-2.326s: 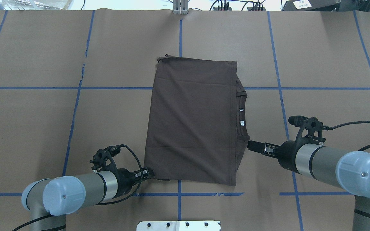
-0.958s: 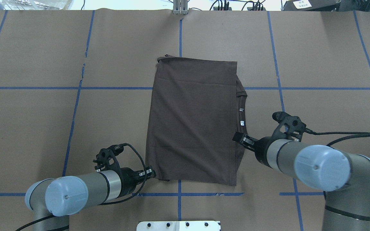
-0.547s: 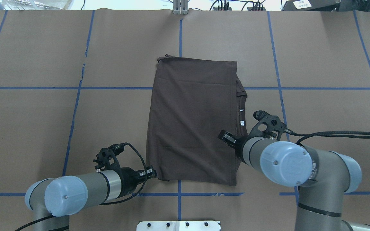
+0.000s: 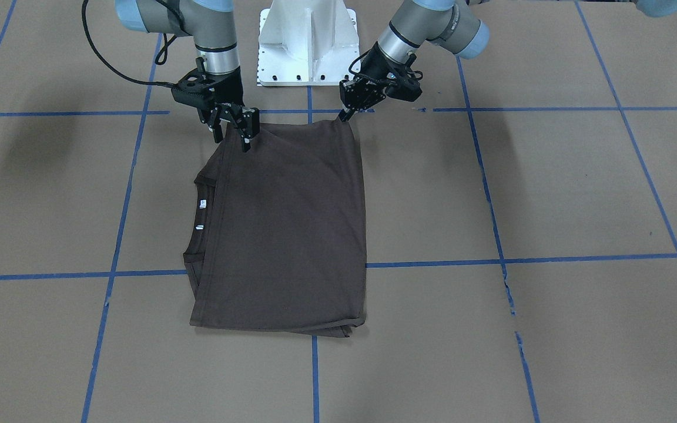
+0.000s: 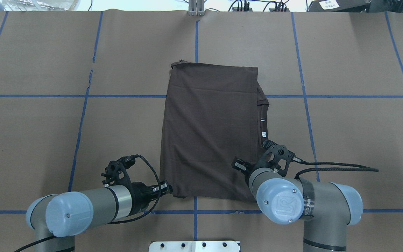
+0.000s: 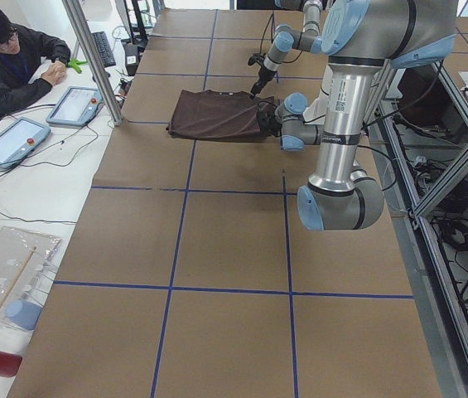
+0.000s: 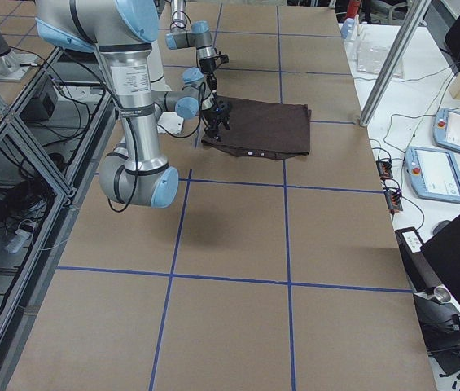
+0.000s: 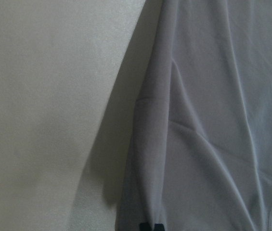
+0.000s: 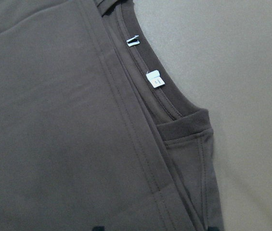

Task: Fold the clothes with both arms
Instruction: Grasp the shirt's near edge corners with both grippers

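Gripping the near hem looks the step in hand. The dark brown short-sleeved cotton T-shirt point(image 4: 285, 235) lies part-folded, flat at the middle of the brown paper-covered table point(image 4: 550, 194). The black left gripper point(image 4: 344, 115) pinches its near-left corner, jaws closed on cloth; the black right gripper point(image 4: 233, 134) hangs spread wide over the near-right corner, empty. It should next lower and clamp.

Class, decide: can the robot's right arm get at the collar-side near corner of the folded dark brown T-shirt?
Probably yes: the right gripper hangs open just above that corner of the dark brown cotton T-shirt, with nothing between them.
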{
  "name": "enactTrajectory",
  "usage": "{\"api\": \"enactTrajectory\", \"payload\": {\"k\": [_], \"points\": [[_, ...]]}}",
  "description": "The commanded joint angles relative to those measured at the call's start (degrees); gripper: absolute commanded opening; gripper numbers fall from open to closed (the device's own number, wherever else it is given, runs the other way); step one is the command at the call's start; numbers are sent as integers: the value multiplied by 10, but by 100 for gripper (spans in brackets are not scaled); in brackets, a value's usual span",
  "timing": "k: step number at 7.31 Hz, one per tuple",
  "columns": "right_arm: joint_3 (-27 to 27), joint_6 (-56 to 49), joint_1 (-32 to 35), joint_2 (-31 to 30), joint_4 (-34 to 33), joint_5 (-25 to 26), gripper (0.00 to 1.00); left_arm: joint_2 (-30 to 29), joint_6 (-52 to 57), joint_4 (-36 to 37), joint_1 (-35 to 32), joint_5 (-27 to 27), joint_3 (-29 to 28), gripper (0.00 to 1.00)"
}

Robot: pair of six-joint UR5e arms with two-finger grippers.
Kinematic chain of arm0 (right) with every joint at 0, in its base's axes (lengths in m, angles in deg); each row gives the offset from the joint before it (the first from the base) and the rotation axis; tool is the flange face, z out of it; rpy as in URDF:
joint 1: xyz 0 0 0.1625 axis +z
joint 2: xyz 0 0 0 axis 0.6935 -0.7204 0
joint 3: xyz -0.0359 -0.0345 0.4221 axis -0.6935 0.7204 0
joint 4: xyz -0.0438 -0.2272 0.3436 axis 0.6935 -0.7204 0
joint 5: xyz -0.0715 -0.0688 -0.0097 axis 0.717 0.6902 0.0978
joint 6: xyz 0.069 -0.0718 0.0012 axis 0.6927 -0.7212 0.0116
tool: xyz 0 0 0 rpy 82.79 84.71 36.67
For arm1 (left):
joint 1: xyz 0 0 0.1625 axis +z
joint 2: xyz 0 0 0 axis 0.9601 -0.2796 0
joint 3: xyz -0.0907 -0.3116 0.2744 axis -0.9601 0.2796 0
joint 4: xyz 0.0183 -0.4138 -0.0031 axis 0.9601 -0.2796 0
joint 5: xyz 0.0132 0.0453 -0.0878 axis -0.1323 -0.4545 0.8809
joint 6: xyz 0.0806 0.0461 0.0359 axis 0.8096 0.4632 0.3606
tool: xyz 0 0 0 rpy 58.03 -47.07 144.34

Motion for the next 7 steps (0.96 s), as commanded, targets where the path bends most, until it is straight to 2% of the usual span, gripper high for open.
{"api": "enactTrajectory", "payload": {"k": [1,7], "points": [[5,2,-8,-3,-1,6,77,1,-1,0,0,0,2,0],[7,34,-38,-6,-26,27,74,0,-1,0,0,-1,3,0]]}}
